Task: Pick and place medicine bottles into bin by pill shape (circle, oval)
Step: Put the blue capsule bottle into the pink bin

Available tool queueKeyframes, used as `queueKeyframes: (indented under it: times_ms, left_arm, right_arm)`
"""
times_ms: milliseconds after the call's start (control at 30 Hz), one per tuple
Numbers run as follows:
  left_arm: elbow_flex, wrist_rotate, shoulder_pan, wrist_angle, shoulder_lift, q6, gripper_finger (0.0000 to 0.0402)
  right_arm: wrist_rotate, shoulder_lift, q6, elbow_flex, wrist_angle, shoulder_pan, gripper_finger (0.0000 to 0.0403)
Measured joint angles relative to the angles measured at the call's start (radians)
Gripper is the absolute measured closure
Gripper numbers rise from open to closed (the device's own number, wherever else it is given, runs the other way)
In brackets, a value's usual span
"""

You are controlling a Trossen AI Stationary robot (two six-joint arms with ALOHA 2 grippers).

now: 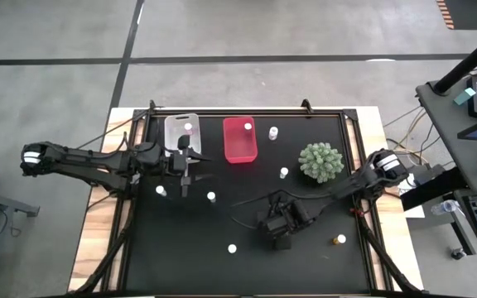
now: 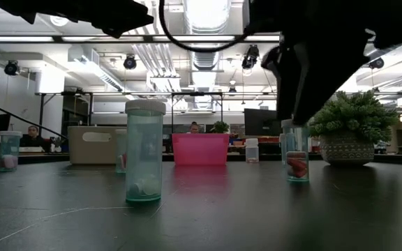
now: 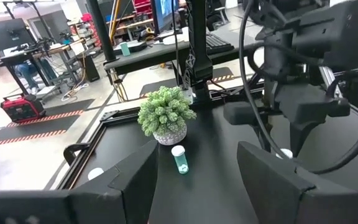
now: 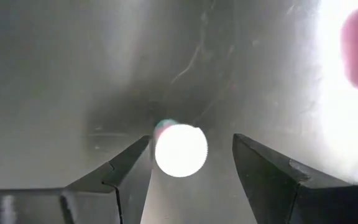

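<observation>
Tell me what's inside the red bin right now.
One white-capped medicine bottle stands inside the red bin, near its far edge; the rest of the floor looks bare. In the low view the bin's front wall covers its inside, so the pills can't be seen.

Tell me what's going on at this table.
Two robot arms are sorting bottles into a clear bin and a red bin; each bin has one bottle inside. The right end effector hangs open over a bottle mid-table, straddling its white cap, not gripping. The left end effector is open near the clear bin. Other bottles stand scattered around a plant.
</observation>
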Motion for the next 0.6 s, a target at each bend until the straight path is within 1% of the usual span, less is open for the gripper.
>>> queueKeyframes:
  times_ms: [100, 300, 400, 600]
  left_arm:
    - [0.000, 0.000, 0.000, 0.000, 0.000, 0.000, 0.0199]
    - [0.000, 0.000, 0.000, 0.000, 0.000, 0.000, 0.0199]
    - [0.000, 0.000, 0.000, 0.001, 0.000, 0.000, 0.0199]
    - [0.001, 0.000, 0.000, 0.001, 0.000, 0.000, 0.0199]
  right_arm:
    - [-0.028, 0.001, 0.003, -0.028, 0.039, -0.003, 0.0188]
    - [-0.030, 0.001, 0.002, -0.033, 0.053, -0.003, 0.0192]
    - [-0.035, 0.001, 0.002, -0.033, 0.053, -0.003, 0.0209]
    - [-0.037, 0.001, 0.002, -0.035, 0.061, -0.003, 0.0261]
